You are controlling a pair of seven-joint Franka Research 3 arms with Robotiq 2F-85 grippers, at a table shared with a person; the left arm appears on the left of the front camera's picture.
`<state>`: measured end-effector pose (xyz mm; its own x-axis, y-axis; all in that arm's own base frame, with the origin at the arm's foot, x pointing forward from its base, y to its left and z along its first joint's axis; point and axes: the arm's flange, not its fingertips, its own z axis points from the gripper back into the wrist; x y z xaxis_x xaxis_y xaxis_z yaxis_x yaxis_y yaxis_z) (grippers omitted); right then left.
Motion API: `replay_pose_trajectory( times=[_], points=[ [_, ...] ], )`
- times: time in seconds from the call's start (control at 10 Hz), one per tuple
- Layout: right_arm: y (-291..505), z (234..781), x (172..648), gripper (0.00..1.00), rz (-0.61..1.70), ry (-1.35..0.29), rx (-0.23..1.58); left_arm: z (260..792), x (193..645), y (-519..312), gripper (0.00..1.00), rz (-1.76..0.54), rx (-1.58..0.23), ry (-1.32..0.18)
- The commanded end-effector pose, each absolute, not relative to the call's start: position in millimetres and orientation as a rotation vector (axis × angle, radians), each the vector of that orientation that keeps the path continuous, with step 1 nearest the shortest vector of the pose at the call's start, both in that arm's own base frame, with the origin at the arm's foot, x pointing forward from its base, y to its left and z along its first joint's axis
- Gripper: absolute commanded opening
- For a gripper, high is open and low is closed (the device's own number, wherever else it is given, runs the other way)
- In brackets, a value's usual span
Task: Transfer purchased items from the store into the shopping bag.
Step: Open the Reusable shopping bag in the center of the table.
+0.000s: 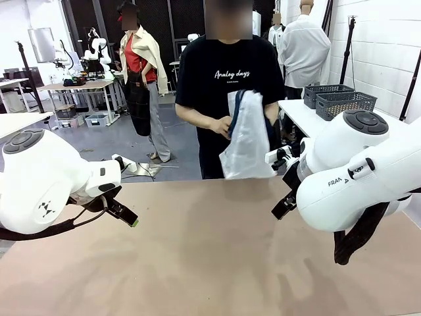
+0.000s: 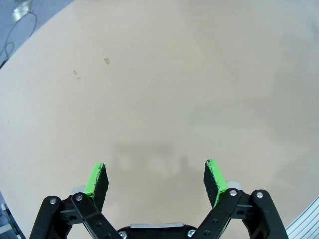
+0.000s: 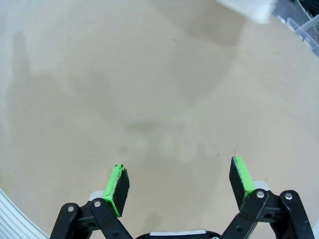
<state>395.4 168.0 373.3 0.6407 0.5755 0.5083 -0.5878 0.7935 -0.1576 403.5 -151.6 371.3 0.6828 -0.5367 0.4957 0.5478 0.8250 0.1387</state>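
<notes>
The shopping bag (image 1: 247, 138) is held up at chest height by the person at the far side of the desk (image 1: 210, 263). It is gripped near its top by one hand (image 1: 220, 125), with the dark handles gathered there. The bag hangs clear of the desk, beyond its far edge, and looks limp and fairly flat. Whether any purchased items are inside cannot be told through the whitish plastic.

The left gripper (image 2: 157, 174) is seen in its wrist view with the jaws spread wide and nothing between the green pads (image 2: 97, 177), poised over bare desk. The right gripper (image 3: 179, 181) is in the same condition: jaws wide apart, nothing held, plain desk surface below. In the front view both arms are set low at their own sides of the desk, well apart from the bag.

Two dark lattice baskets (image 1: 345, 102) stand on a side table behind the right arm, but their contents cannot be made out.

The task is judged to be at its very start. The bag has been presented but is not yet set down or opened toward the robot, and nothing is held by either gripper. All the transferring appears to be left, namely picking each item and placing it into the bag.
</notes>
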Motion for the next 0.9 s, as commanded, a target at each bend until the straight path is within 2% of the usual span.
replay_pose_trajectory(
  times=[0.0, 0.8],
  points=[
    [168.0, 373.3, 395.4, 1.00, 0.663, -0.571, 0.023, 371.3, 403.7, -150.8, 1.00, -0.606, -0.021, -0.549],
    [168.0, 373.3, 395.4, 1.00, 0.663, -0.571, 0.023, 371.3, 403.7, -150.8, 1.00, -0.606, -0.021, -0.549]
  ],
)
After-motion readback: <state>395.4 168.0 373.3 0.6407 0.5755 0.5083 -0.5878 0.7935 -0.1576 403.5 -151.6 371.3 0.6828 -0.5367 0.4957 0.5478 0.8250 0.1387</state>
